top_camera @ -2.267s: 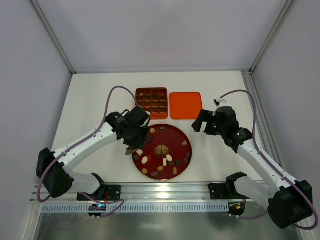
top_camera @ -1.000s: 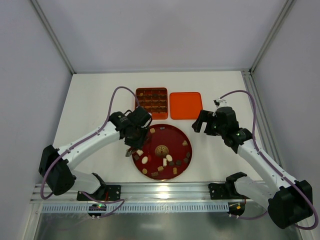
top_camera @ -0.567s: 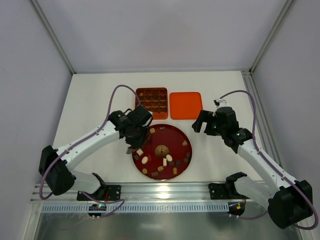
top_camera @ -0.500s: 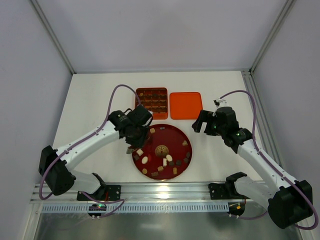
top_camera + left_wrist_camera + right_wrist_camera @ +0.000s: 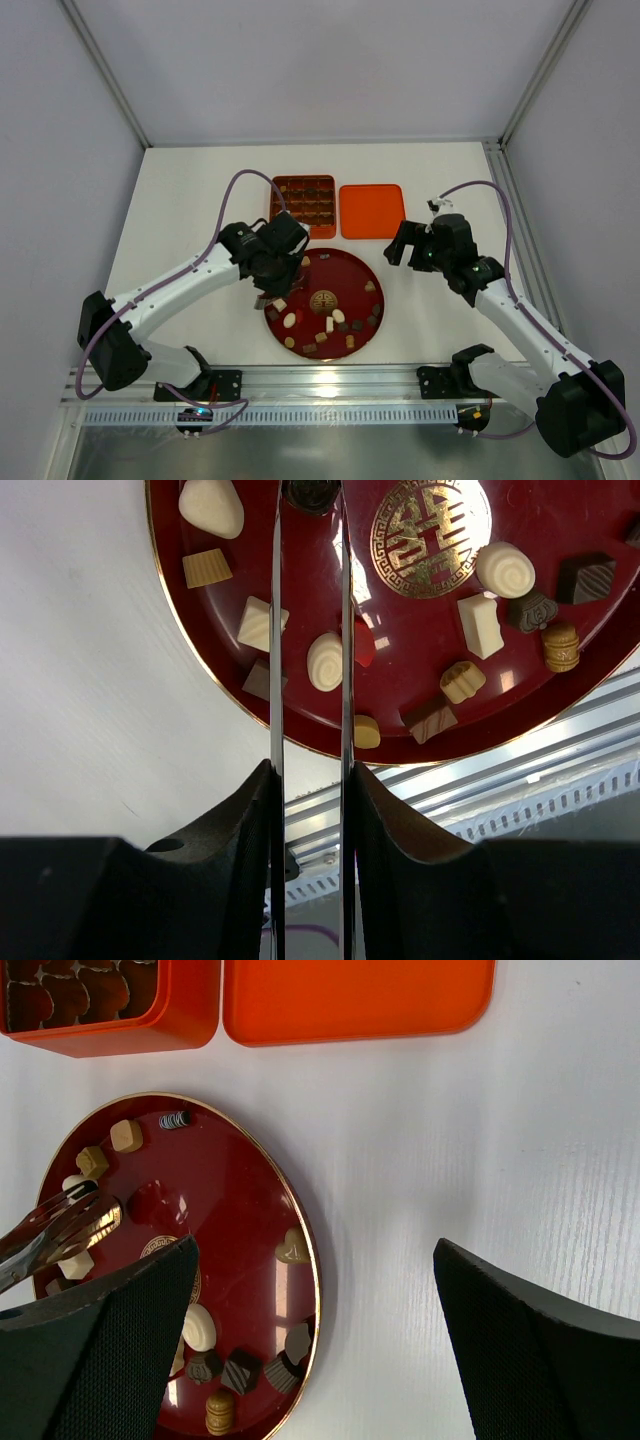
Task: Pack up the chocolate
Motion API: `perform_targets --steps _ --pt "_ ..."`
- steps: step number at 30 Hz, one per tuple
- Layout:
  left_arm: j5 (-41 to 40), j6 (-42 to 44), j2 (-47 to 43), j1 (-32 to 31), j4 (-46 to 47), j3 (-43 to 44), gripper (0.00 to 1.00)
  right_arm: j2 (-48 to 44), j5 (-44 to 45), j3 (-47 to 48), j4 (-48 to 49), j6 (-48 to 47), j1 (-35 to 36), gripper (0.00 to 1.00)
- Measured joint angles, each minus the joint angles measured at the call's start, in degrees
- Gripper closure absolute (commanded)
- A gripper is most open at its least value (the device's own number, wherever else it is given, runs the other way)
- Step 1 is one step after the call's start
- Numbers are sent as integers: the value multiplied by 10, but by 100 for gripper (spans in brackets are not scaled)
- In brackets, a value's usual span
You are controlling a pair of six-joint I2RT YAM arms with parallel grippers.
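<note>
My left gripper point(image 5: 312, 772) clamps narrow on metal tongs point(image 5: 276, 630) above the red plate point(image 5: 400, 630)'s left half, where the chocolate point(image 5: 325, 660) lies scattered. My right gripper point(image 5: 315, 1250) hangs wide open, empty, off the plate's right side.

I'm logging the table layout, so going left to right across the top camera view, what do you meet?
Left arm's base → orange box → orange lid → right arm's base.
</note>
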Motion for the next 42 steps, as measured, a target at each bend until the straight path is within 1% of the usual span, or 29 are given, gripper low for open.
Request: perform_targets --steps 15,19,24,27,33,36,42 --pt "-15 -3 0 -4 -1 12 66 0 0 -2 0 0 0 0" --pt "-27 -2 0 -4 -4 34 66 0 0 -2 0 0 0 0" --pt "-40 4 12 3 -10 82 66 0 0 -2 0 0 0 0" --pt "-43 9 31 21 -12 116 66 0 0 -2 0 0 0 0" --pt "-54 27 83 85 -6 179 66 0 0 -2 0 0 0 0" --pt "-61 35 120 119 1 217 66 0 0 -2 0 0 0 0" --pt "-77 52 206 160 20 298 66 1 0 -1 0 -2 0 0"
